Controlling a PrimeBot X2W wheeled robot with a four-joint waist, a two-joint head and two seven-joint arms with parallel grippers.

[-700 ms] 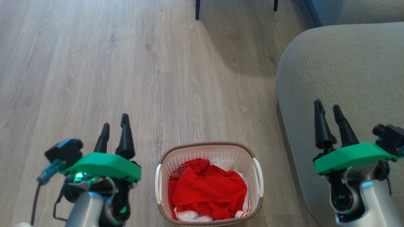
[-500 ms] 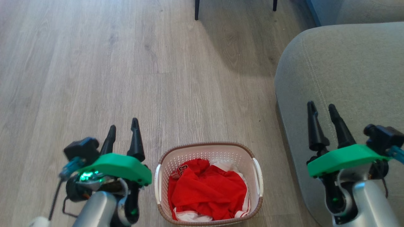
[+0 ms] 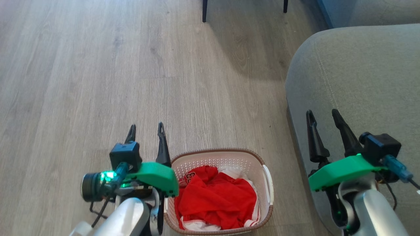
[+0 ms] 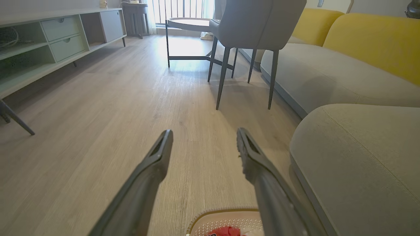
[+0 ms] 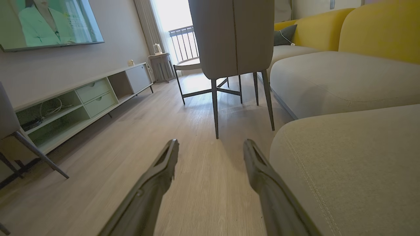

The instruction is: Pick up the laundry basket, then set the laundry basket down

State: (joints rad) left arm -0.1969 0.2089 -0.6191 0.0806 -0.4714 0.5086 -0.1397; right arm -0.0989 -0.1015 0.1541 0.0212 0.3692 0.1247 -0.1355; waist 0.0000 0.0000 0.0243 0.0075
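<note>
Wood floor (image 3: 98, 82) carries the basket (image 3: 229, 150), low and centre beside the sofa (image 3: 361, 82), with red clothes (image 3: 216, 196) inside. I have the left pincer (image 3: 146, 127) released just beside its left side. The right pincer (image 3: 321, 113) is released too, farther off over the sofa. I judge they bracket it for a two-sided lift.

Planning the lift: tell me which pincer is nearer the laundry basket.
Left. The left pincer hangs open right beside the laundry basket, at its left rim. The right pincer is well apart, over the grey sofa on the basket's right.
</note>
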